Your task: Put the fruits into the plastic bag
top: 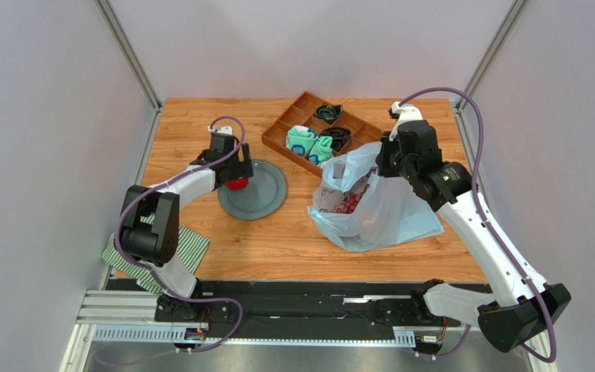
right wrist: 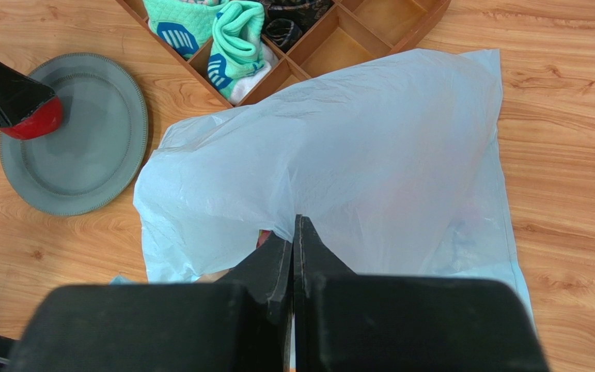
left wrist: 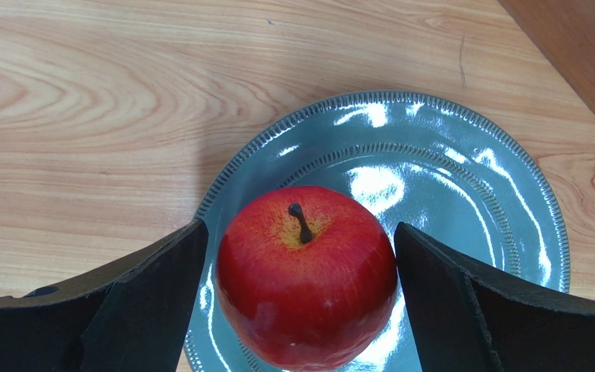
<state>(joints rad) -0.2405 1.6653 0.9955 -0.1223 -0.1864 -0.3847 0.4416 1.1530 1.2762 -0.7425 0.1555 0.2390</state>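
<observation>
1 fruit seen outside the bag: red apple [left wrist: 306,275], stem up, on grey plate [left wrist: 463,194], inside the rim at plate's left edge.

Item: left gripper [left wrist: 299,260]. Over plate, jaws spread wide, one each side of apple, slim gaps both sides. Nothing held yet.

Item: plastic bag [top: 386,209]. Right of plate, well apart, on table [top: 277,248]. Pale blue, top edge lifted, body slumped.

Item: right gripper [right wrist: 293,232]. Right of plate, above bag. Fingers pressed together w/ bag film pinched btwn them, holding the top edge up.

Item: wooden tray [top: 305,99]. Behind and right of plate, near it. Teal cloth [right wrist: 235,31] in two adjacent compartments. Not task items.

Item: green-striped cloth [top: 192,248]. Near side of plate, left, by left arm's base.

Progress (judgement): late. No other loose fruit visible on table or plate, so apple is prob. the last. Left to do: close on apple, lift, carry right from plate to bag, drop in. Bag contents not confirmed.

View notes:
- Left wrist: only view showing jaw-to-apple gaps, stem, plate's ribbed rim. No bag in it.
- Top: only view w/ both arms plus plate-to-bag spacing. Reddish and dark patches show through the film. Fruit or print, can't tell.
- Right wrist: shows pinch close up and a sliver of red-orange at the fold by the fingertips, unidentified. Apple mostly hidden behind left gripper here.
</observation>
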